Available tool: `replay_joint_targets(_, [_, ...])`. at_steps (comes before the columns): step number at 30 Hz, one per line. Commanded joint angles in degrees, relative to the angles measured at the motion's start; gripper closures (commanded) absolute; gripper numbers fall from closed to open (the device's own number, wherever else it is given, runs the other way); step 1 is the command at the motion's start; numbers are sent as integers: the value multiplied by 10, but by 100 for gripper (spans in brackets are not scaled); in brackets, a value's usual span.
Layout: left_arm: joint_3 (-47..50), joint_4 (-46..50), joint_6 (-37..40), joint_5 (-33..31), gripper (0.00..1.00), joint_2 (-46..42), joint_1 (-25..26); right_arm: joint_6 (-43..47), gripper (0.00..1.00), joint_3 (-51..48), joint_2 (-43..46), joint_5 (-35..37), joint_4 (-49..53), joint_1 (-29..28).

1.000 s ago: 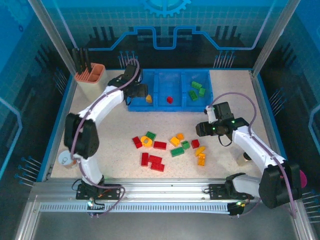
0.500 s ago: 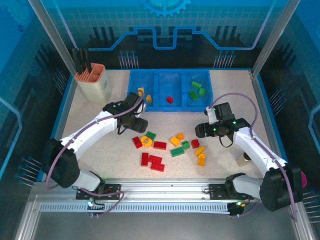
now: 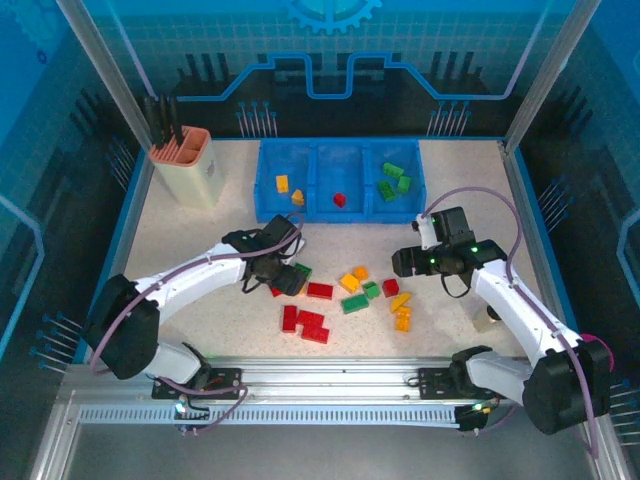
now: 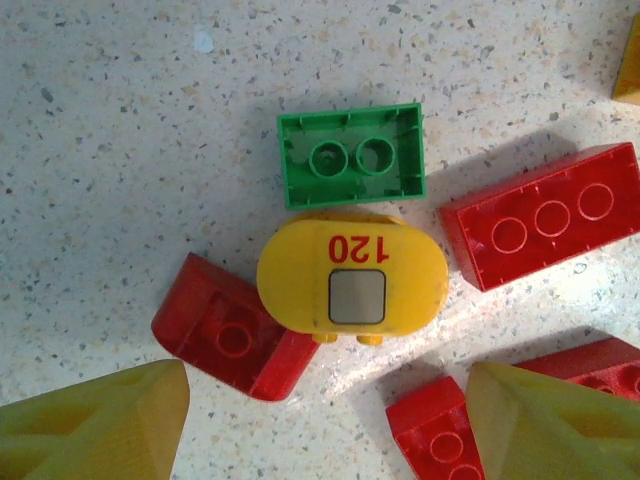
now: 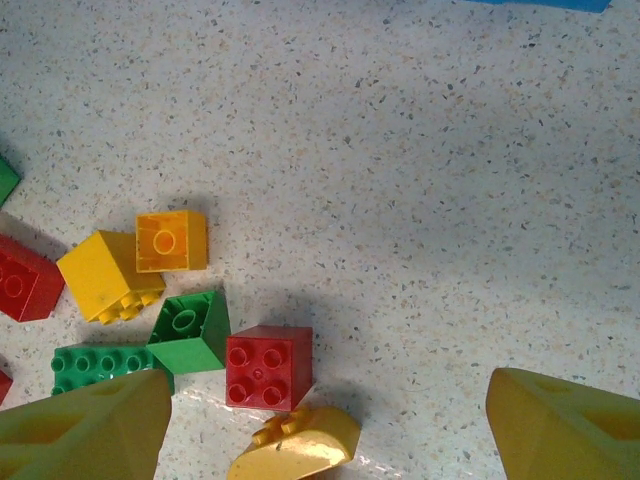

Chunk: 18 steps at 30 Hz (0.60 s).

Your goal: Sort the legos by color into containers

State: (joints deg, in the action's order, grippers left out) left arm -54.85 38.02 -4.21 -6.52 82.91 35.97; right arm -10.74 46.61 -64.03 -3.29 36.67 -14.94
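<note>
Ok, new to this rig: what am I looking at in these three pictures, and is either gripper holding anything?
Two white robot arms are bolted at the table's near edge, each ending in a two-finger gripper. The wide picture comes from a fixed camera above and behind them; the other two come from a camera on each wrist, looking past its own yellow fingers. Loose red, green and yellow-orange legos lie mid-table; the blue tray behind holds yellow ones in its left compartment, one red in the middle, green on the right. The left gripper is open over a yellow oval piece marked 120, beside an upturned green brick. The right gripper is open too, near a red square brick. Neither holds anything.
</note>
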Motion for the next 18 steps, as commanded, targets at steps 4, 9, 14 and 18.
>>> replay_joint_targets(4, [3, -33, 21, 17, 21, 38, 3, -3, 16, 14, 11, 9, 21, -1])
replay_joint_targets(9, [-5, -43, 31, 20, 19, 67, 3, -2, 16, 9, 12, 16, 24, 0])
replay_joint_targets(14, [-7, -50, 33, 27, 19, 86, 4, -1, 16, 9, 11, 21, 23, 0])
replay_joint_targets(18, [-11, -51, 37, 32, 19, 99, 4, 1, 15, 8, 4, 21, 18, 1])
